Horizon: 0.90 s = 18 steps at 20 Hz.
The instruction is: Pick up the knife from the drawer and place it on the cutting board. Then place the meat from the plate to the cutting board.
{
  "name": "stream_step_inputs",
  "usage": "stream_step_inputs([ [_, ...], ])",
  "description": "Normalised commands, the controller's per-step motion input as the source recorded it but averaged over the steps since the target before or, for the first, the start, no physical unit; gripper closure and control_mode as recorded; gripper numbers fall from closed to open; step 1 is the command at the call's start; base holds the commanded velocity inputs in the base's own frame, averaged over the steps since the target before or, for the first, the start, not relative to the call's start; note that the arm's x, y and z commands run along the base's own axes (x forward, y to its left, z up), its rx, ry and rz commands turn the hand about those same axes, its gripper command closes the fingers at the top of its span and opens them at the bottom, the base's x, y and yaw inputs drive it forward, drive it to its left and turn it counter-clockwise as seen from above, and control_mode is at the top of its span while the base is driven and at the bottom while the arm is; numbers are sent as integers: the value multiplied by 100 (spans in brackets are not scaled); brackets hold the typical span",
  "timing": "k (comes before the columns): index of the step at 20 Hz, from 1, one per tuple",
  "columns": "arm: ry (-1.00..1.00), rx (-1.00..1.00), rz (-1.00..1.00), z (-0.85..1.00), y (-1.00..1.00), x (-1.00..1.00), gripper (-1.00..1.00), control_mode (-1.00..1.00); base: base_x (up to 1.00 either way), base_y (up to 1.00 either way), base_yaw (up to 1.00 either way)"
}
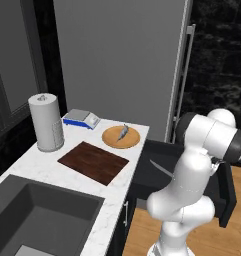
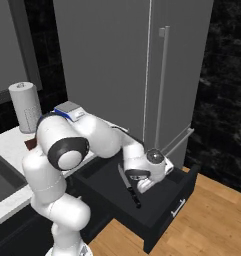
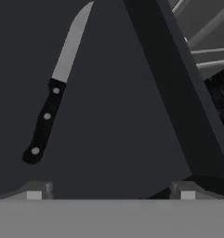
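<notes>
The claw (image 3: pixel 111 188) hangs spread wide above the knife (image 3: pixel 53 95) lying flat in the open drawer (image 2: pixel 162 210).

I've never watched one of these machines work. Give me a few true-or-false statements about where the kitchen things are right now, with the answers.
1. The knife lies inside the open drawer. True.
2. The gripper is clamped on the knife. False: its jaws stand open above the drawer floor, the knife off to one side.
3. The meat is on the cutting board. False: it lies on the round plate; nothing lies on the board.
4. The plate and the cutting board sit on the counter beside the drawer. True.
5. The drawer is shut. False: it is pulled out.
</notes>
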Motion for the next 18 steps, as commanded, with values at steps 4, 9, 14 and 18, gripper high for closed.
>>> stream_step_inputs([
  [4,55,28,-2,12,21,31,-100,-100,0,0,0],
  [9,35,16,-25,75,10,11,-100,-100,0,0,0],
  [14,6,25,-25,29,5,4,-100,-100,0,0,0],
  [18,-27,16,-19,-13,14,-1,-100,-100,0,0,0],
])
